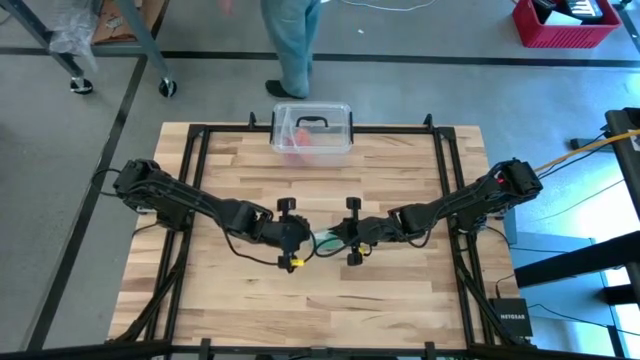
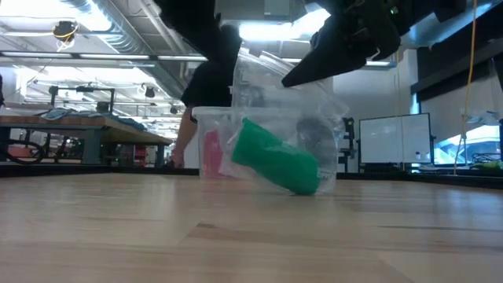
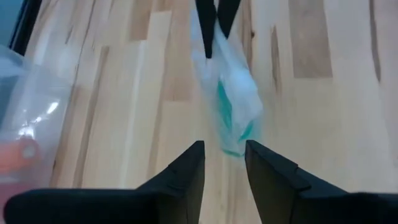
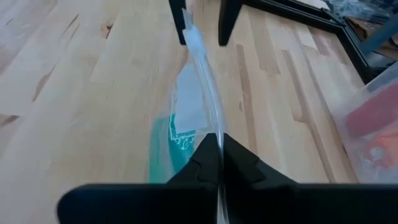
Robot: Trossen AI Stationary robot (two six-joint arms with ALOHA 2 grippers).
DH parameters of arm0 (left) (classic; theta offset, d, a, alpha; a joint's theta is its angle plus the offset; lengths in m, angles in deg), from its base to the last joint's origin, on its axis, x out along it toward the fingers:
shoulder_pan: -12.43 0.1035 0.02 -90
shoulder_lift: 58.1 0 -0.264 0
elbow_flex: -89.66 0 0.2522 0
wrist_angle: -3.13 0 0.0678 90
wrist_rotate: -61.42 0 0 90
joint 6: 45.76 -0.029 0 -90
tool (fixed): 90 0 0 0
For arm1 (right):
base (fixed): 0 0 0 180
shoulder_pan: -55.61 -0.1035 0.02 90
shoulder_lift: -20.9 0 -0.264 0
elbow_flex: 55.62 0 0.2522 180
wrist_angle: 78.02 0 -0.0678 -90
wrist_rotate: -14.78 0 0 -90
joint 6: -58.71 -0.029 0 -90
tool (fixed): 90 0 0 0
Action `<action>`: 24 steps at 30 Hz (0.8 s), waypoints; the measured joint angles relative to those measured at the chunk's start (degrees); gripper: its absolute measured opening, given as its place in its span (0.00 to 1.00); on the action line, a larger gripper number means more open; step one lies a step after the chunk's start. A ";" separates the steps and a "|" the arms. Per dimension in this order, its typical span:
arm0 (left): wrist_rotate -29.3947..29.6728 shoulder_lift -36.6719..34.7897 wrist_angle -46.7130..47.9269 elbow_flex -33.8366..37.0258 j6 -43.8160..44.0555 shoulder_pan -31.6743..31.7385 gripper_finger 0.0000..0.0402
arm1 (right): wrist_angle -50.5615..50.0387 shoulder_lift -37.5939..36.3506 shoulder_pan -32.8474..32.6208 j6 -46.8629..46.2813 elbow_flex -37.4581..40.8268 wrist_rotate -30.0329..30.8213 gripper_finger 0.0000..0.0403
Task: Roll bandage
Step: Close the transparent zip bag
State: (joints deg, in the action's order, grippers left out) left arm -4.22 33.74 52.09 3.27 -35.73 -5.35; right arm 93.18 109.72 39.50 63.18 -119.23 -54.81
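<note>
The green bandage [image 2: 275,163] sits rolled and tilted inside a clear plastic wrapper [image 3: 231,93], above the middle of the table [image 1: 400,310]. My right gripper [image 4: 219,146] is shut on one end of the wrapper; it also shows in the low view [image 2: 295,79]. Facing it, my left gripper [image 3: 224,163] stands open at the wrapper's other end [image 4: 194,36]. In the high view the wrapper [image 1: 325,240] lies between the left gripper [image 1: 308,240] and the right gripper [image 1: 340,238]. My right gripper pinches the wrapper's thin flat end [image 4: 214,132] between its two fingers, slanting down from the table's right side. The wrapper runs from there toward the left gripper, the bandage slung tilted inside. Whether its lower end touches the table cannot be told. My left gripper has the wrapper's other end [image 4: 193,38] beside one finger [image 4: 179,22]; whether they touch, I cannot tell.
A clear plastic box [image 1: 312,130] with a black handle and red things inside stands at the table's far edge, behind the wrapper [image 2: 211,145]. A person's legs [image 1: 292,45] show beyond the table. A black frame [image 1: 445,180] runs round the tabletop.
</note>
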 joint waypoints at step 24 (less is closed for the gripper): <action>-0.28 0.00 -7.26 0.95 -6.02 0.39 0.02 | -0.60 0.00 0.01 -3.96 0.00 -0.17 0.03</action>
State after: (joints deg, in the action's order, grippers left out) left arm -4.50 33.74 44.83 4.22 -41.76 -4.96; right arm 92.58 109.72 39.51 59.22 -119.23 -54.97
